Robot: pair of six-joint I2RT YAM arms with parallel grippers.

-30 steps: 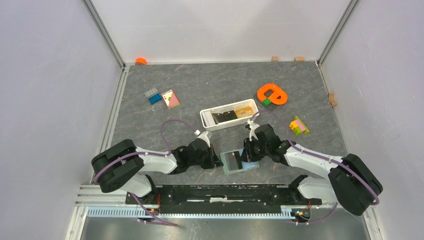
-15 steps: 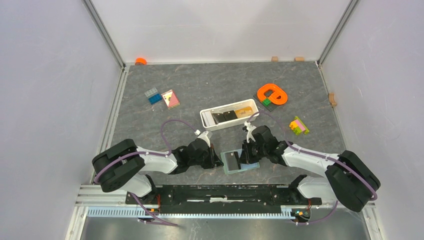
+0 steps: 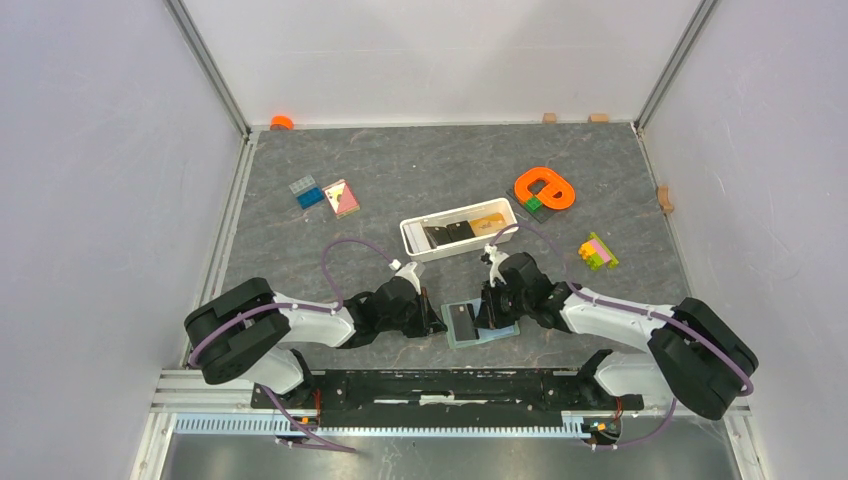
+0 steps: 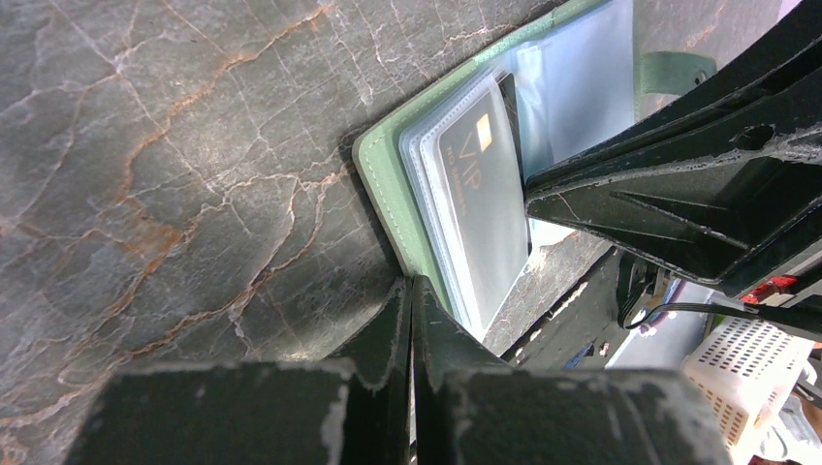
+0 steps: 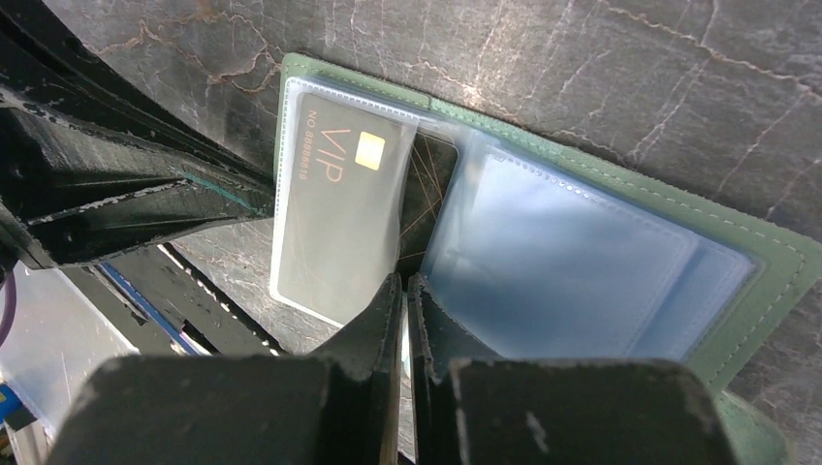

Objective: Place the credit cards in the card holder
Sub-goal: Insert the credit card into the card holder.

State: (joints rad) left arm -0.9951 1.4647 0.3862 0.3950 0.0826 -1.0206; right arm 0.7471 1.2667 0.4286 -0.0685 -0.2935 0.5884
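Note:
The sage-green card holder (image 3: 497,334) lies open near the front edge, its pale blue clear sleeves up (image 5: 572,262). A black VIP card (image 5: 334,213) sits mostly inside the left sleeve, its right edge sticking out (image 4: 485,194). My right gripper (image 5: 404,279) is shut, its tip against that card's edge over the holder's middle (image 3: 487,310). My left gripper (image 4: 409,283) is shut, its tip touching the holder's left green edge (image 4: 383,184). More cards, black (image 3: 447,233) and tan (image 3: 490,220), lie in the white tray (image 3: 410,240).
An orange ring-shaped toy (image 3: 545,188) and a pink-yellow-green brick stack (image 3: 597,251) lie at the right. A blue brick (image 3: 306,191) and a pink-yellow piece (image 3: 342,197) lie at the back left. An orange cap (image 3: 282,122) sits by the back wall.
My right gripper has moved left over the holder, and the black card has slid left with it, further into the sleeve. The left arm has stayed put.

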